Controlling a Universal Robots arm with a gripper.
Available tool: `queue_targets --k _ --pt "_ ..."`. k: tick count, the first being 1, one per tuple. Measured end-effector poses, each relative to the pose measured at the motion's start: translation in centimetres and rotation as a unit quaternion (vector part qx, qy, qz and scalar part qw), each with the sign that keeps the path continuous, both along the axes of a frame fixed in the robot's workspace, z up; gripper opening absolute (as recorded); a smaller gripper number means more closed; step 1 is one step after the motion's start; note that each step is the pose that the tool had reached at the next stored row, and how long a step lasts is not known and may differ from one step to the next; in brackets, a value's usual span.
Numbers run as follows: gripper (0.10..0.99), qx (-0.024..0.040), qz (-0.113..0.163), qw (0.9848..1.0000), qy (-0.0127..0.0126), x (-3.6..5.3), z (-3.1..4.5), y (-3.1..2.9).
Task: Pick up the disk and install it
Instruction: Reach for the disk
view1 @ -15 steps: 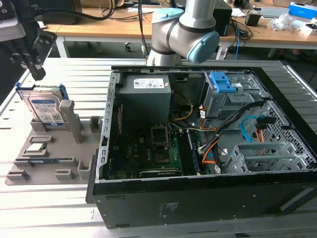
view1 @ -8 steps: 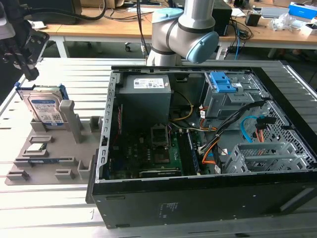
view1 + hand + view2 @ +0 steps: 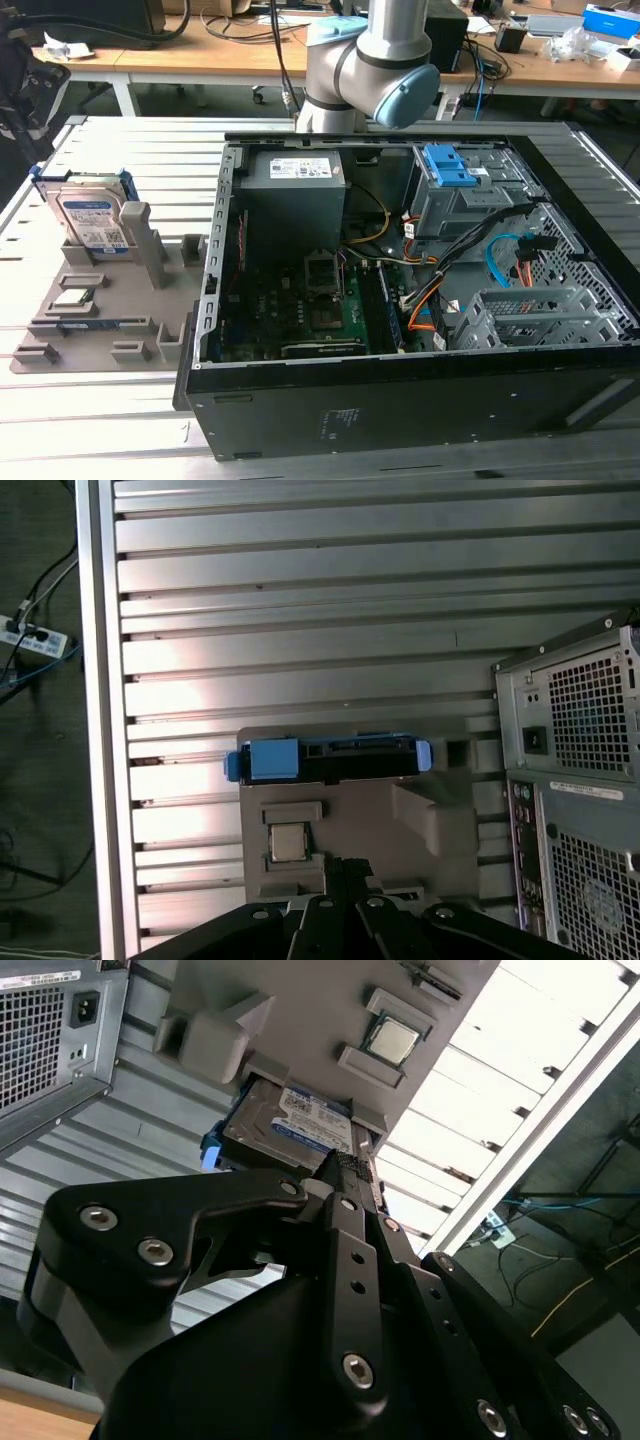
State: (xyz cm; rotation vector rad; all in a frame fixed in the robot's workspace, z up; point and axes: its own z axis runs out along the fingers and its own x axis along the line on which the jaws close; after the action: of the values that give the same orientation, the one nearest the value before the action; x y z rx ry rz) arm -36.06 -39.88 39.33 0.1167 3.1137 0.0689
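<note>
Sits at the very start of the job, to judge by how things lie. Finds the gripper [image 3: 345, 1172] [image 3: 342, 868] in both wrist views with its fingertips drawn together, as far as the angle allows, and clamped on nothing. Places the disk [image 3: 330, 758] out ahead of those tips, roughly along the line they point, apart from them and untouched. Shows it standing on edge in a slot of the grey holder [image 3: 110, 330], label outward in the exterior view, blue rails along its sides. Has the processor chip [image 3: 288, 842] lying flat in its own recess of the same holder, beside the disk. Puts the open computer case [image 3: 400, 400] off to one side of the gripper, well apart from the disk. Counts nothing as done: no grasp, no lift, no seating inside the case. Leaves both the pick and the install outstanding.
</note>
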Motion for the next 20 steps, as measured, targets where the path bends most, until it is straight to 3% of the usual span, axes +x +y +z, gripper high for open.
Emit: queue_targets --k 10,20 --pt "0.106 0.0000 0.000 1.0000 0.0000 -2.05 0.00 0.00" --pt "0.106 0.0000 0.000 1.0000 0.0000 -4.70 0.00 -0.01"
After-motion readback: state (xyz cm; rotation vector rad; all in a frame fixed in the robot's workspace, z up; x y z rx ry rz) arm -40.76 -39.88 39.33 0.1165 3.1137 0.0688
